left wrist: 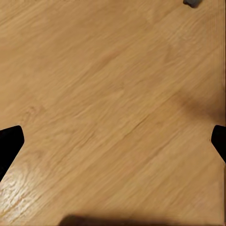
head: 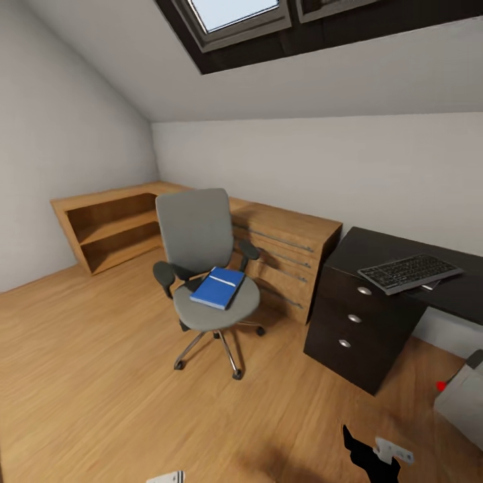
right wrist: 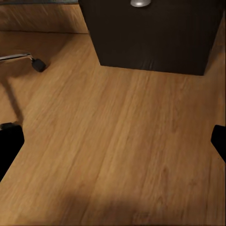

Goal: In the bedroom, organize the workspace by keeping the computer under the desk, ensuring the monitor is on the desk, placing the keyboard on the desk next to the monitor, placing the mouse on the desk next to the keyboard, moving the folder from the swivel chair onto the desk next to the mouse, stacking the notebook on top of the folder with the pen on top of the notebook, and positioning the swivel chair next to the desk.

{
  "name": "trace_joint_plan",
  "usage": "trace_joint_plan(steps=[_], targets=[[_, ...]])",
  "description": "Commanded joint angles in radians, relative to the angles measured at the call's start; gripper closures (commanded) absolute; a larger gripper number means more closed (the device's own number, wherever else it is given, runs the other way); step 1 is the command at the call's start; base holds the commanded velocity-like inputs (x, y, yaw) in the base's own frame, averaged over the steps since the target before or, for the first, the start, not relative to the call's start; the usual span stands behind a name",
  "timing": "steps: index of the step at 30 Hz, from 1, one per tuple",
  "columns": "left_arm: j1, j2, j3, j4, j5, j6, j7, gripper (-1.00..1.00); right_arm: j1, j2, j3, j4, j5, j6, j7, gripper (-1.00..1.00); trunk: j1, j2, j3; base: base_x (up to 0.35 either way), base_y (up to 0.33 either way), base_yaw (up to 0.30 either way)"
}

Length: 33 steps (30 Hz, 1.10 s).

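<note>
- Both grippers' jaws stand spread wide with nothing between them, judging by the wrist views, where the dark fingertips sit at opposite edges of each picture.
- Head view: a grey swivel chair (head: 204, 268) stands on the wood floor (head: 100, 376), near the middle of the room, facing out from a light wooden cabinet (head: 288, 251) with drawers.
- On the chair's seat lies a blue folder (head: 218, 287), with a thin pale pen-like strip across its top; whether a notebook lies there too cannot be told.
- Right of the cabinet stands a dark desk (head: 402, 251) with three drawers on its near end, apart from the chair.
- A keyboard (head: 409, 272) rests on the desk top, tilted, with something small and grey just under its right corner.
- A grey box (head: 463, 402) with a red spot stands on the floor at the right edge, below the desk.
- A low open shelf (head: 111, 228) runs along the left wall under the sloped ceiling and a skylight (head: 231, 17).
- The right gripper (head: 372, 456) shows at the bottom edge, above bare floor.
- Left wrist view: the left gripper (left wrist: 113, 141) hangs over bare floor, fingertips (left wrist: 9, 141) well apart.
- Right wrist view: the right gripper (right wrist: 113, 141) hangs over floor; ahead are the desk's dark drawer block (right wrist: 150, 33) and a chair caster (right wrist: 37, 63).
</note>
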Motion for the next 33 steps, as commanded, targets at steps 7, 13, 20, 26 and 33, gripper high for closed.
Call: trace_joint_plan(steps=[7,13,20,26,33], targets=[[0.0,0.0,-0.002,-0.001,0.009,-0.001,0.004,-1.0,-0.001,0.0,-0.001,0.002,-0.001,-0.002,0.009,-1.0,0.0,0.0,-0.001,-0.077,0.047,-0.296],[0.0,0.0,-0.002,-0.001,0.009,-0.001,0.003,-1.0,-0.001,0.001,0.0,0.002,0.006,-0.002,0.01,-1.0,0.0,0.0,-0.001,-0.248,0.208,-0.296],[0.0,0.0,-0.002,-0.001,0.009,-0.001,0.003,-1.0,-0.001,0.005,-0.001,0.002,0.081,-0.002,0.009,-1.0,0.0,0.0,-0.001,-0.167,0.125,-0.296],[0.0,0.0,-0.003,-0.001,0.008,-0.007,0.001,-1.0,-0.001,0.024,-0.001,0.001,0.113,-0.003,0.009,-1.0,-0.008,0.014,0.005,-0.034,0.022,-0.296],[0.0,0.0,-0.003,-0.001,0.007,-0.014,0.002,-1.0,-0.001,0.03,-0.002,0.002,0.121,-0.004,0.012,-1.0,-0.035,0.063,0.026,-0.006,0.004,-0.154]])
